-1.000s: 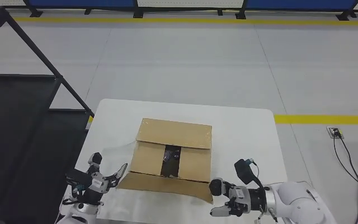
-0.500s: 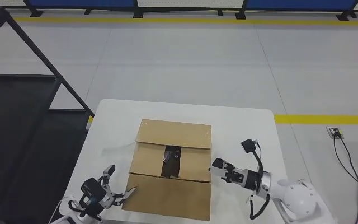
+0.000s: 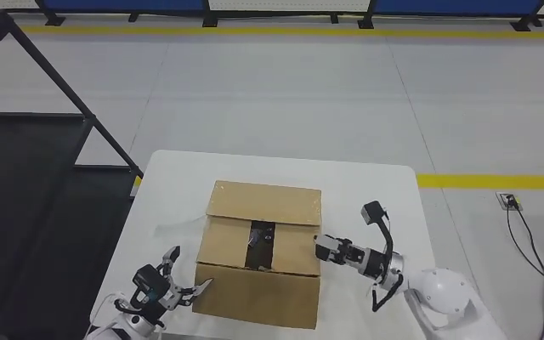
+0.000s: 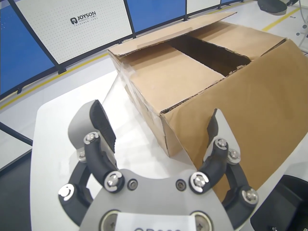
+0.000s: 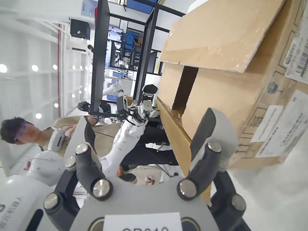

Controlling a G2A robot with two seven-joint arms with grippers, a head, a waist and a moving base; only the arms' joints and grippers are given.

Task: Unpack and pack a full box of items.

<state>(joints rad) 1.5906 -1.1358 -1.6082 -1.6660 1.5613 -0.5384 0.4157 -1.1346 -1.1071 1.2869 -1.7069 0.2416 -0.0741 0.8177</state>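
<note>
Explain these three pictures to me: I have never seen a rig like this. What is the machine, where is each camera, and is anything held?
This is a two-armed robot at a white table. The top view looks down from a camera above its arms; the other two come from cameras on its wrists. On the table stands one cardboard box, its top flaps partly open with a dark gap in the middle; what is inside cannot be made out. The left gripper, the grasping end of that arm, sits at the box's near left corner, the right gripper at the box's right side. Both are open and hold nothing.
</note>
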